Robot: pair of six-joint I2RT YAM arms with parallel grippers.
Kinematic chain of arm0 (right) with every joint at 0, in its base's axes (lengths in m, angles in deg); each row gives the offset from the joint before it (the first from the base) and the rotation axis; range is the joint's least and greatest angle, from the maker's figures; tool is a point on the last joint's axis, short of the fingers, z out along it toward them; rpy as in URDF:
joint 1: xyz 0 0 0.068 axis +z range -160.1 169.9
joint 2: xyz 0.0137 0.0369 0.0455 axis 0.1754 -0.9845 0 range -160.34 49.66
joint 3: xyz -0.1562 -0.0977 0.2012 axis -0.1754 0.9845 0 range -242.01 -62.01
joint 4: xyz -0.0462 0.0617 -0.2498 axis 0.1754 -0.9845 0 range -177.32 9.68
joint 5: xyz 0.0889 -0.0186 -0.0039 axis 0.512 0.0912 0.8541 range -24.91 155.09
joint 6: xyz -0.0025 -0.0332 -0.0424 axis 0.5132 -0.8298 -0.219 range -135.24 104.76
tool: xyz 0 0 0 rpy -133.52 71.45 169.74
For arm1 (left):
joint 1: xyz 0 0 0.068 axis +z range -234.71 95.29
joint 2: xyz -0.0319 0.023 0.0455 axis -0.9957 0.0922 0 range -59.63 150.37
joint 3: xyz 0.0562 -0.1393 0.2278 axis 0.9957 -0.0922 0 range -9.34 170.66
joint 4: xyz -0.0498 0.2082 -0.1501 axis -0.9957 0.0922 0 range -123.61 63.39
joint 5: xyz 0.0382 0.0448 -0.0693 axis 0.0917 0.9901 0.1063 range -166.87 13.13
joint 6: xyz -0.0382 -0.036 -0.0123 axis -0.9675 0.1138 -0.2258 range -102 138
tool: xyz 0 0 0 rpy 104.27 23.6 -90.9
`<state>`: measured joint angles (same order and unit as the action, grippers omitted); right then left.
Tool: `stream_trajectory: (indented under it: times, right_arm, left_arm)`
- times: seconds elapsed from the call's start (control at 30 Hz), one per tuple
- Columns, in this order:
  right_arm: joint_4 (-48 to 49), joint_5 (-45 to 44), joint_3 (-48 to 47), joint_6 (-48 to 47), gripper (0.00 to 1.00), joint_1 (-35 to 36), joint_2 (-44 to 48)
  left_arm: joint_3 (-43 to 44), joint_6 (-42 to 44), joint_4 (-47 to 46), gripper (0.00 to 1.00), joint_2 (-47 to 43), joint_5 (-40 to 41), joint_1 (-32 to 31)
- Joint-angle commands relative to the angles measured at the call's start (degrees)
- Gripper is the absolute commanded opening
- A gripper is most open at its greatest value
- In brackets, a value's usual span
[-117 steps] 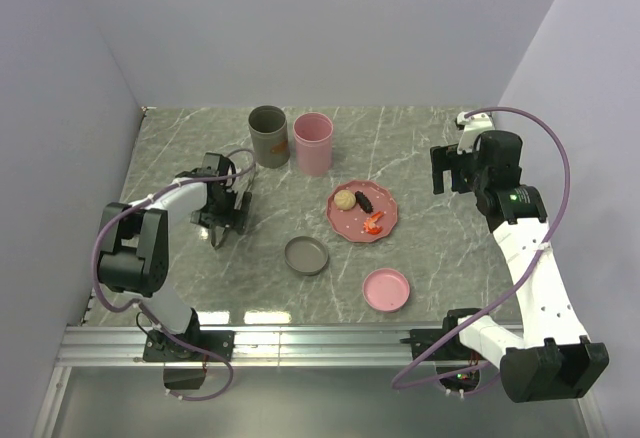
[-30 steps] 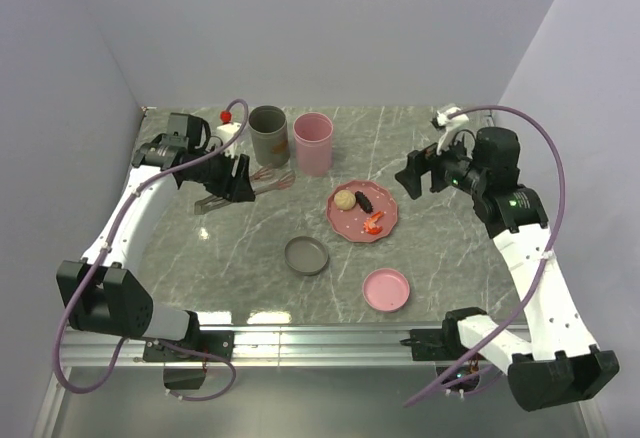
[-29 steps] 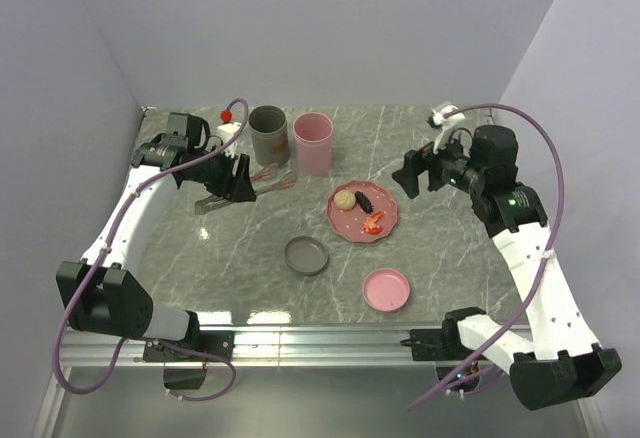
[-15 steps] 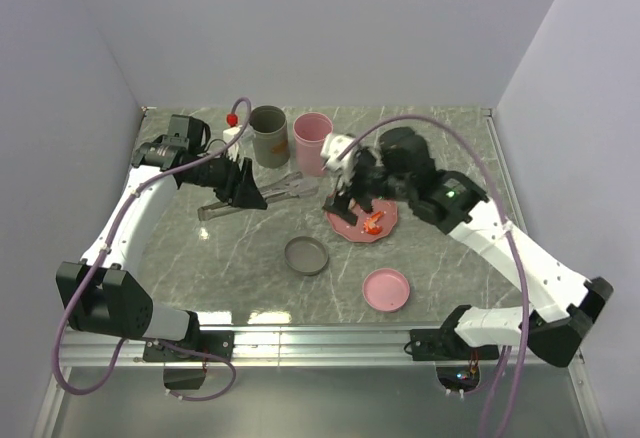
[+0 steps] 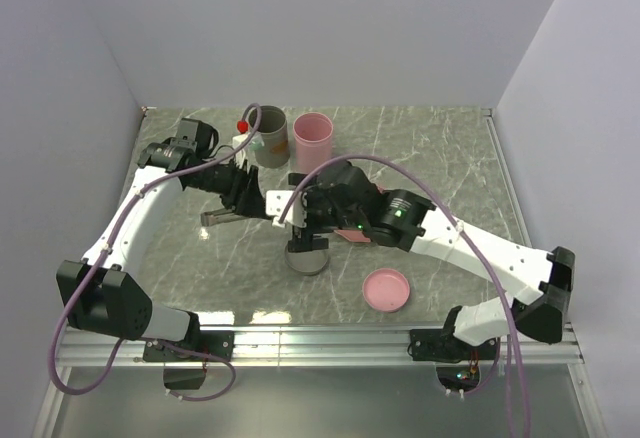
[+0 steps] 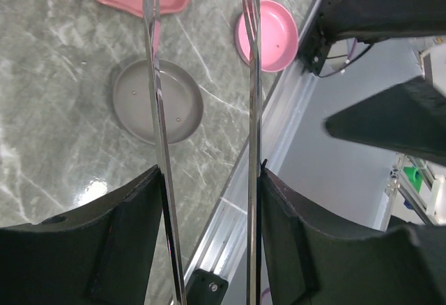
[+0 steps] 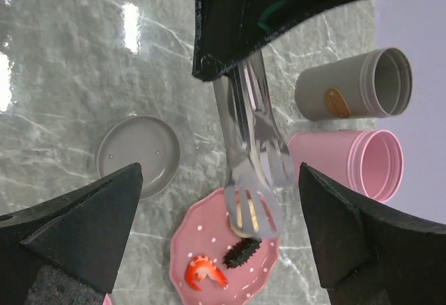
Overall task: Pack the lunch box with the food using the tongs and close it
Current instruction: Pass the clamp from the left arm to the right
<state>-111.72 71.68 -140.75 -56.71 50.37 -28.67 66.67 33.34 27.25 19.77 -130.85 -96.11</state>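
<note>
Left arm: rises from its base at the near-left corner, bends near the left wall and reaches toward the table's [image 5: 440, 158] middle.
Left claw [image 6: 209, 173]: clamped on the long slim grey metal tongs [image 7: 245, 148], 1 finger pressing each thin arm from outside.
Tongs: lifted off the table, their 2 arms apart, slotted tips over the back part of the pink scalloped plate [image 7: 209, 246].
Right arm: stretches from the near-right corner across the table, its wrist above the plate and hiding it from the top camera.
Right claw [image 7: 219, 173]: fingers wide apart, holding nothing, hanging above the tongs and the left claw.
Food: on the plate; the dark brown oblong piece [image 7: 242, 253] and the red-orange shrimp-like piece [image 7: 203, 271] lie side by side, and the beige round ball [image 7: 237, 230] is mostly hidden under the tong tips.
Around: the round grey lid [image 7: 138, 153] lies just beside the plate; the round pink lid [image 5: 386, 289] lies near the front rail [image 5: 320, 336].
Behind: the grey cylindrical cup [image 5: 268, 135] and the pink cylindrical cup [image 5: 312, 141] stand close together, just beyond the tongs.
In the way: both arms crowd the middle, the right one overlapping the tongs and the grey lid.
Edges: walls on 3 sides; marble shows between the plate and the right wall.
</note>
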Motion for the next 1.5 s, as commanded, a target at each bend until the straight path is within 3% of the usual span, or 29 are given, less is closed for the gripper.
stream_trajectory:
  times: [0.0,0.43,0.53,0.77,0.97,1.47]
  right_arm:
    - [3.01,-2.28,-2.12,-2.38,1.0,0.7,-1.48]
    - [5.12,-2.72,-2.47,-4.05,0.95,1.41,-5.43]
    - [3.98,-1.67,-3.35,-4.32,0.9,1.41,-6.4]
    - [2.83,-0.88,-4.4,-4.14,0.66,1.41,-7.19]
    - [1.69,-0.44,-4.67,-4.49,0.56,1.5,-7.54]
    - [-0.16,-0.17,-6.43,-4.05,0.49,1.5,-9.04]
  left_arm:
    - [1.6,2.25,1.45,0.6,-1.08,-3.59,-0.55]
    - [1.34,6.55,5.93,0.58,-1.17,-6.23,-1.61]
    - [1.25,6.82,6.2,0.58,-1.26,-6.32,-1.7]
    - [0.72,8.13,7.25,0.56,-1.0,-6.32,-2.05]
    - [0.63,9.01,7.78,0.56,-1.08,-6.32,-2.4]
    - [0.02,10.68,8.93,0.56,-1.26,-5.97,-3.37]
